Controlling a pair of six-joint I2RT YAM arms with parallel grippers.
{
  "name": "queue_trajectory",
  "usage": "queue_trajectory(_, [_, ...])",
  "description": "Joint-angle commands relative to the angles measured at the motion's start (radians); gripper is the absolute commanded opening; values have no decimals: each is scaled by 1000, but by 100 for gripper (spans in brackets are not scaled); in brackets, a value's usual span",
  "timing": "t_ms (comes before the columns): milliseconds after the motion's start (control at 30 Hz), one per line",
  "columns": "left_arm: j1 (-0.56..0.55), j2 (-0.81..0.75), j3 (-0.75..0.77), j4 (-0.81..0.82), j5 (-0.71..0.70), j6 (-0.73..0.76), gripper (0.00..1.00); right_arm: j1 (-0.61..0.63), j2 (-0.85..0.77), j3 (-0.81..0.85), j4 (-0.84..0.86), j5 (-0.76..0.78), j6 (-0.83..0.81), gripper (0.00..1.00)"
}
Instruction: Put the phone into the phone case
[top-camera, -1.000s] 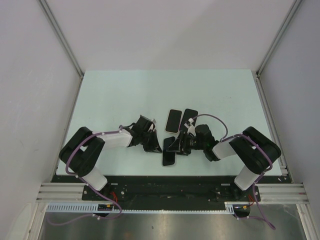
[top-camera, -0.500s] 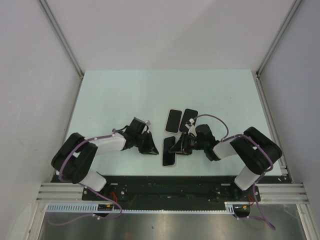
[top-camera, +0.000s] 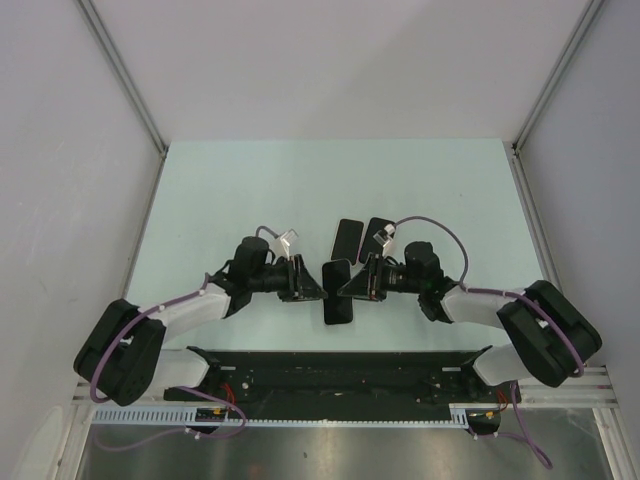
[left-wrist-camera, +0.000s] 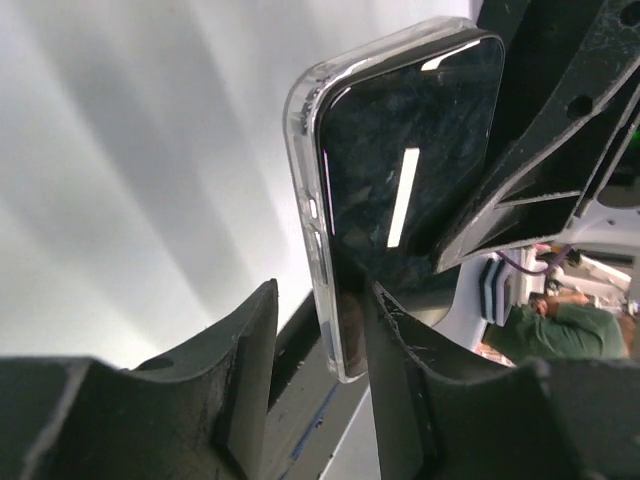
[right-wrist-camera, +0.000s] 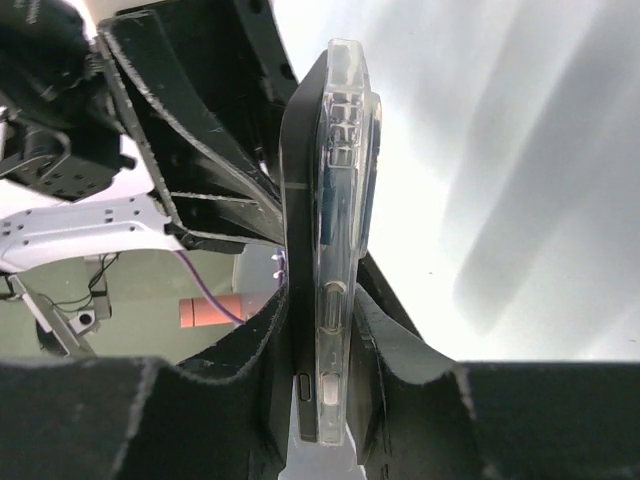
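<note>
White walls close in a pale table (top-camera: 220, 190) with aluminium rails along its sides. At the left, the left arm (top-camera: 185, 312) lies low along the near edge, a purple cable (top-camera: 150, 320) looped over it, and reaches inward toward the middle. The left gripper (top-camera: 310, 283) points at the phone (top-camera: 338, 298). In the left wrist view its fingers (left-wrist-camera: 245, 360) stand parted. The lower end of the phone sits in the gap, close against the finger on the right of that view and apart from the other, so this gripper clamps nothing.

The phone is near the middle of the table's near half, between the two grippers. Its dark screen shows in the left wrist view, with a clear phone case (left-wrist-camera: 303, 150) wrapped round its rim and corner. Edge-on in the right wrist view, the dark body and the clear shell lie face to face. I cannot tell whether the phone is fully seated.

Just beyond it, two dark phone-shaped slabs (top-camera: 347, 238) lie flat side by side on the table.

To the right, the right gripper (top-camera: 352, 283) is closed on the phone. Its fingers (right-wrist-camera: 400, 350) press on both broad faces, the case included. The right arm (top-camera: 500, 312) runs back to its base, with its own purple cable arching over it.
</note>
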Motion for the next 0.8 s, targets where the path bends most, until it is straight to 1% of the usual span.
queue_trajectory(0, [4, -8, -39, 194, 126, -49, 44, 5, -88, 8, 62, -63, 51, 29])
queue_trajectory(100, [4, -8, -72, 353, 174, -129, 44, 11, -102, 8, 83, -79, 76, 30])
queue_trajectory(167, [2, -8, -83, 399, 190, -152, 43, 16, -101, 8, 99, -80, 82, 30])
queue_trajectory(267, [2, -20, -89, 418, 193, -163, 38, 25, -101, 8, 106, -74, 86, 31])
queue_trajectory(367, [2, -17, -91, 435, 207, -175, 29, 28, -92, 8, 119, -76, 97, 33])
queue_trajectory(400, [1, -15, -91, 442, 208, -180, 24, 28, -89, 8, 125, -77, 99, 35])
queue_trajectory(467, [1, -12, -94, 455, 218, -186, 19, 26, -90, 8, 126, -79, 97, 40])
queue_trajectory(500, [1, -11, -92, 456, 221, -188, 14, 25, -90, 8, 126, -77, 99, 42])
queue_trajectory(533, [1, -9, -91, 458, 225, -189, 12, 23, -96, 8, 126, -77, 100, 44])
queue_trajectory(600, [1, -5, -89, 467, 227, -197, 6, 14, -104, 8, 126, -76, 100, 46])
queue_trajectory(767, [1, 21, -95, 522, 262, -230, 1, -19, -153, 8, 122, -74, 100, 49])
